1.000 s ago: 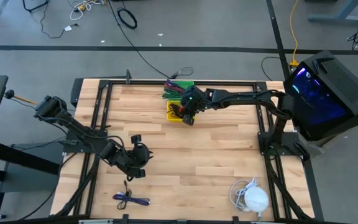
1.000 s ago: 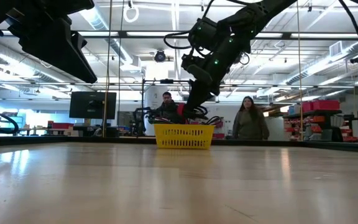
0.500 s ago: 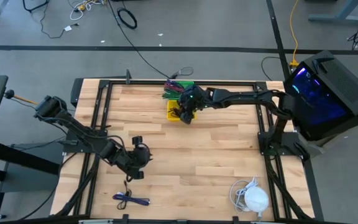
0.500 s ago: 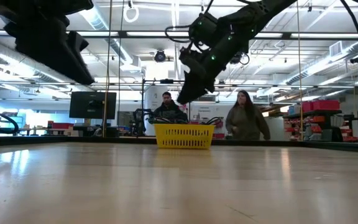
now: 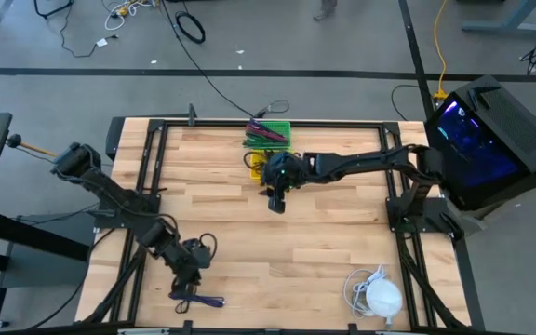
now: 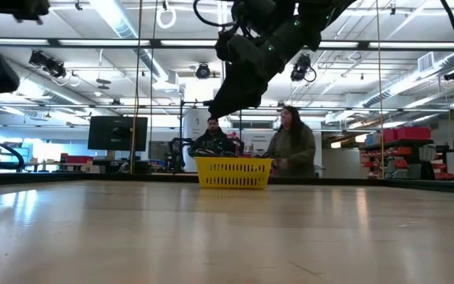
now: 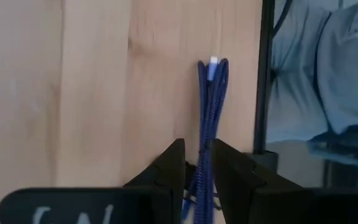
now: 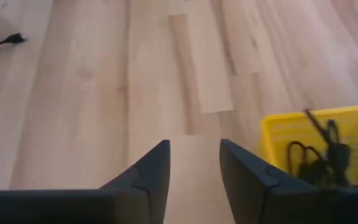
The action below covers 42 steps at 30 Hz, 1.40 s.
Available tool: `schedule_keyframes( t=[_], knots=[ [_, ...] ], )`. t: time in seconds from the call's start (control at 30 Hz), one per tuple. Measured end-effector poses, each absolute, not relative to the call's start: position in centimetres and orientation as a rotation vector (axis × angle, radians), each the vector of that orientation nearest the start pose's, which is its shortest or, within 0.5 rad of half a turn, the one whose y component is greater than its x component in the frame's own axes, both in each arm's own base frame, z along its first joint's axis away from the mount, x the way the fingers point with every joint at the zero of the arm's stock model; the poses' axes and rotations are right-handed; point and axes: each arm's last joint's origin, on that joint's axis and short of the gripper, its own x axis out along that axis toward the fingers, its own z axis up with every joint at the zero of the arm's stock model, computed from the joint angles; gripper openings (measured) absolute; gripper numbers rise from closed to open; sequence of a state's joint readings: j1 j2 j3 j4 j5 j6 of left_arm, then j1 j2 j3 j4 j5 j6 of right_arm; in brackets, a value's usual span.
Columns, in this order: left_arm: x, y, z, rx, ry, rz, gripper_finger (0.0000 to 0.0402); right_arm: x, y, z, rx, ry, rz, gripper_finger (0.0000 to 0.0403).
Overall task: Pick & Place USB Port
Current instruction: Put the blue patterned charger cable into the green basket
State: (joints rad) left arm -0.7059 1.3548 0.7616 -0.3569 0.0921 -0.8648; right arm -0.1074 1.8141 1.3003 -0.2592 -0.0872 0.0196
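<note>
A bundled blue USB cable [image 5: 198, 300] lies flat on the table near its near-left corner. My left gripper [image 5: 192, 268] is open just above it. In the left wrist view its fingers [image 7: 197, 152] stand on either side of the bundle [image 7: 211, 106]. My right gripper [image 5: 275, 197] is open and empty. It hangs over bare table just in front of the yellow basket [image 5: 259, 166], which holds dark cables [image 8: 319, 155]. In the low view the right gripper [image 6: 221, 104] is well above the basket [image 6: 233, 172]. My left gripper comes at the blue cable bundle from above with one finger [image 7: 169, 168] on each side of its strands [image 7: 202, 168], lying along them. I cannot tell whether the fingers touch it. The bundle lies on the table.
A green tray with coloured cables [image 5: 270, 133] sits behind the basket at the far edge. A white device with a coiled cord [image 5: 378, 296] lies at the near-right corner. The black table frame [image 7: 261, 93] runs close beside the blue cable. People [image 6: 290, 150] stand beyond the table.
My right gripper has risen out of the yellow basket and moved toward the near edge, opening wider, and is empty. My left gripper has moved toward the near edge and down, over the blue cable. The cable has not moved.
</note>
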Motion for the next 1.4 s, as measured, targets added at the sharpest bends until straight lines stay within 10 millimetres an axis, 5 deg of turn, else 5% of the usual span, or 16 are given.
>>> schedule_keyframes(
  t=[0.4, 0.87, 1.07, 1.4],
  knots=[
    [19.4, -19.9, 16.5, -0.595, 1.265, -0.232, 0.0086, 39.6, -0.8, 22.4, 0.086, 0.770, 0.039, 0.0134],
    [20.9, -21.3, 12.5, -0.532, 1.430, -0.223, 0.0135, 39.6, -0.9, 22.4, 0.084, 0.768, 0.039, 0.0135],
    [22.0, -21.6, 13.4, -0.450, 1.414, -0.281, 0.0027, 39.6, -0.9, 22.4, 0.079, 0.768, 0.041, 0.0135],
    [24.6, -21.6, 17.0, -0.321, 1.339, -0.287, 0.0024, 39.6, -1.0, 22.4, 0.060, 0.769, 0.007, 0.0135]
  ],
)
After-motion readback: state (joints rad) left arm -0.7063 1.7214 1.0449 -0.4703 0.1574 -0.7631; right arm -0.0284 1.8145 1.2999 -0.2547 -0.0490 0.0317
